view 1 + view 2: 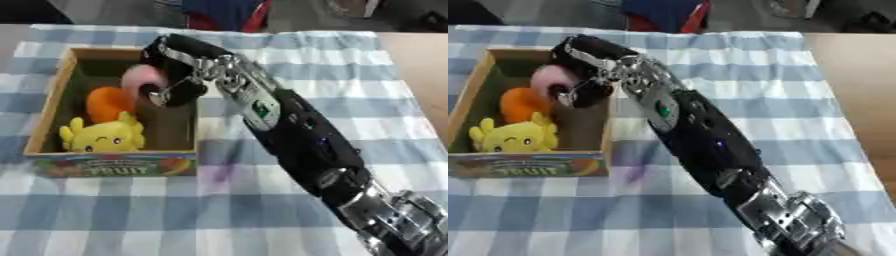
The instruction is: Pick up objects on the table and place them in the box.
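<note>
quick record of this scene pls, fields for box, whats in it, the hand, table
box: cardboard box with a fruit label, on the table's left part
contents: yellow plush toy, orange object
right robot hand: over the box, fingers curled round a pink object
left robot hand: not in view
table: blue and white checked cloth

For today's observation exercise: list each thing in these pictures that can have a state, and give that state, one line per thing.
Box: open-topped, upright on the checked cloth, holding toys.
Pink object: over the box, held in the right hand.
Orange object: lying inside the box.
Yellow plush toy: inside the box, at its near end.
Right hand: over the box, fingers curled round the pink object.
Left hand: not in view.
</note>
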Available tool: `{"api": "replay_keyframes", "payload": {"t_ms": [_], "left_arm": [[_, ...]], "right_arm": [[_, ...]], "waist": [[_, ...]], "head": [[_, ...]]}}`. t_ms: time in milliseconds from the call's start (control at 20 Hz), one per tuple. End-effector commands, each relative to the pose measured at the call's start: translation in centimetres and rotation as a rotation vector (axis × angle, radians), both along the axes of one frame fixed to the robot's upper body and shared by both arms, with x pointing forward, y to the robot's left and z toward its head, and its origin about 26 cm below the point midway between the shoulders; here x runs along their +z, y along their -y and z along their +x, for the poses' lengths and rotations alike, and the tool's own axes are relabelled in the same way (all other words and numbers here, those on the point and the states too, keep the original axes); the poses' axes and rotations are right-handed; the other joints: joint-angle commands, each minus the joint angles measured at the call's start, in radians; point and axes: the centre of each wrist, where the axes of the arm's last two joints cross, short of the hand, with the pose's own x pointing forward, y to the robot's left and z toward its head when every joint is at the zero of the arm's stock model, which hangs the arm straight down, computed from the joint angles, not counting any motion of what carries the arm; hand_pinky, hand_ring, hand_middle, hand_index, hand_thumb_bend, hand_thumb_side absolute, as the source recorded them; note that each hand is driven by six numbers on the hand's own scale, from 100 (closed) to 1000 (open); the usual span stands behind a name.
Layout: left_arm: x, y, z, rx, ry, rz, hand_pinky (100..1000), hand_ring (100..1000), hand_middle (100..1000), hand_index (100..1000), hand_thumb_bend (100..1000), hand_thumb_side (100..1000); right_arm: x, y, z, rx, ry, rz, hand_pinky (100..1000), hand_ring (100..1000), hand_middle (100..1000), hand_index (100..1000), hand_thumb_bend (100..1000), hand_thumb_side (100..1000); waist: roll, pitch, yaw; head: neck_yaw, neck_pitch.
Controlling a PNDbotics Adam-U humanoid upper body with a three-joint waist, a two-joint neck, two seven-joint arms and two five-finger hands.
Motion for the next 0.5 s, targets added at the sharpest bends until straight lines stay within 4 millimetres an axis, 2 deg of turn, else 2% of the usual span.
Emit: {"api": "replay_keyframes", "payload": {"t_ms": [50,300,400,500], "left_arm": [[0.9,0.0,-0.2,-0.009,0.029,0.011,266,627,581,786,121,753],[0.9,0.0,-0.2,-0.009,0.029,0.011,266,627,581,786,121,752],[0.9,0.0,-0.2,-0.01,0.029,0.012,266,627,581,785,120,752],[0.9,0.1,-0.2,-0.011,0.03,0.012,266,627,581,785,120,751]], "right_arm": [[0.1,-0.3,0.2,-0.005,0.046,-0.041,565,684,526,711,100,211],[-0.8,-0.6,0.3,0.027,0.057,-0.138,599,755,630,823,100,313],[-0.9,-0.7,0.3,0.04,0.061,-0.169,619,776,677,847,100,378],[-1.0,-0.7,0.4,0.047,0.06,-0.207,641,810,743,888,100,486]], "waist": [[0.005,-0.018,0.004],[0.005,-0.018,0.006],[0.004,-0.018,0.006],[0.004,-0.018,0.007]], "head": [[-0.003,-0.012],[-0.003,-0.012],[-0.004,-0.011],[-0.004,-0.011]]}}
